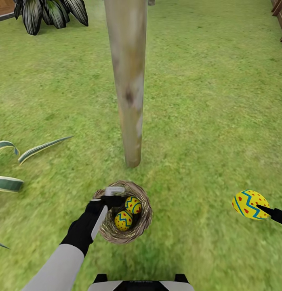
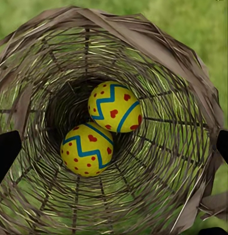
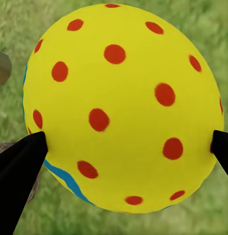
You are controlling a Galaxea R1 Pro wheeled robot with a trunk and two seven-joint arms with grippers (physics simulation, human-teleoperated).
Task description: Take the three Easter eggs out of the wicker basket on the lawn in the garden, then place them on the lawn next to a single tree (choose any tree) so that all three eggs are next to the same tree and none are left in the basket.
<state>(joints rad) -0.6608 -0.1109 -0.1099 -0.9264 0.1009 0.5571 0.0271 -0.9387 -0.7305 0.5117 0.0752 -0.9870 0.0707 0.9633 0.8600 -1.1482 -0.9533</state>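
Right claw (image 1: 265,209) grips an egg (image 1: 250,204) (long axis sideways); left claw (image 1: 104,198) open over basket (image 1: 144,220).

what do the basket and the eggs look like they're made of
The basket looks like woven wicker: brown, matte strands in an open weave, with grass showing through the gaps and a thicker braided rim. The eggs look smooth and hard, perhaps painted plastic, though it's a render: even yellow surface, crisp blue zigzags and red marks, no texture. The egg in the right gripper looks the same.
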